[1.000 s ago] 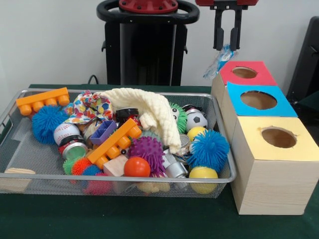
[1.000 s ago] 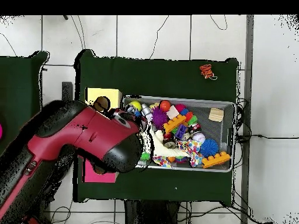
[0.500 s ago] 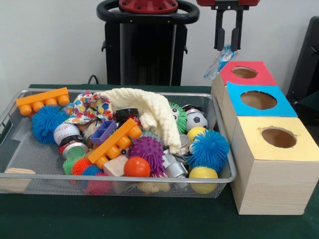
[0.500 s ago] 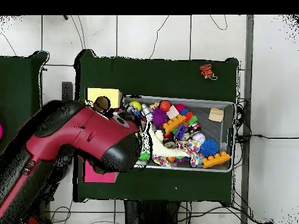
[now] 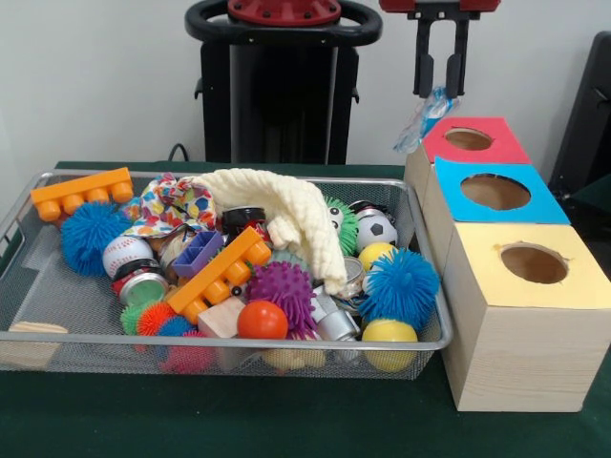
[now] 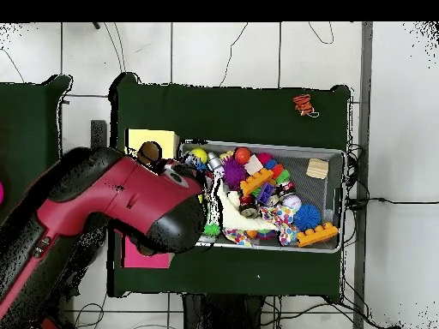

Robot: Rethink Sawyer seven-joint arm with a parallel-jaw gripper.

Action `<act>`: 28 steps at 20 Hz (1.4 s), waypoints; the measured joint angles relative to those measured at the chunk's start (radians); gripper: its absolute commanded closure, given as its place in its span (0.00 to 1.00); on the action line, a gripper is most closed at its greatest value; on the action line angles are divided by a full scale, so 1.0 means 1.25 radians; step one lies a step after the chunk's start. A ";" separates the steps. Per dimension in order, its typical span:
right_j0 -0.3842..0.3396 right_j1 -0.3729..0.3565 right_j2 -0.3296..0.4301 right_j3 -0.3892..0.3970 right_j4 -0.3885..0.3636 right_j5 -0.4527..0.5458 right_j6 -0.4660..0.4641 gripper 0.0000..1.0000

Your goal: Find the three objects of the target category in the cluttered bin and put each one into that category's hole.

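My gripper (image 5: 437, 88) hangs at the top of the front view, just left of the red box (image 5: 501, 150) and above its near corner. It is shut on a crumpled clear plastic bottle that dangles below the fingers. The red box's round hole (image 5: 468, 139) lies a little to the right of the bottle. In front of it in the row stand a blue box (image 5: 537, 203) and a yellow box (image 5: 576, 283), each with a hole. In the overhead view my arm (image 6: 129, 206) hides the gripper and most of the boxes.
A wire mesh bin (image 5: 229, 340) holds several toys: spiky balls, an orange brick (image 5: 221, 273), a cream cloth (image 5: 286, 215), a patterned cloth (image 5: 174, 203), tins, small balls. The overhead view shows the bin (image 6: 336, 202) and a small red object (image 6: 303, 104) on the green table.
The gripper has stayed in place with the clear plastic bottle, close to the red box. The bin's contents have not moved.
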 measured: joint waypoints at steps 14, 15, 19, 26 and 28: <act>0.001 0.010 -0.034 0.000 0.005 -0.044 0.000 1.00; 0.001 0.011 -0.038 0.000 0.005 -0.050 0.000 1.00; 0.002 0.013 -0.047 0.000 0.006 -0.063 0.000 1.00; 0.002 0.019 -0.060 0.000 0.010 -0.067 0.000 1.00; 0.002 0.022 -0.066 0.000 0.010 -0.067 0.000 1.00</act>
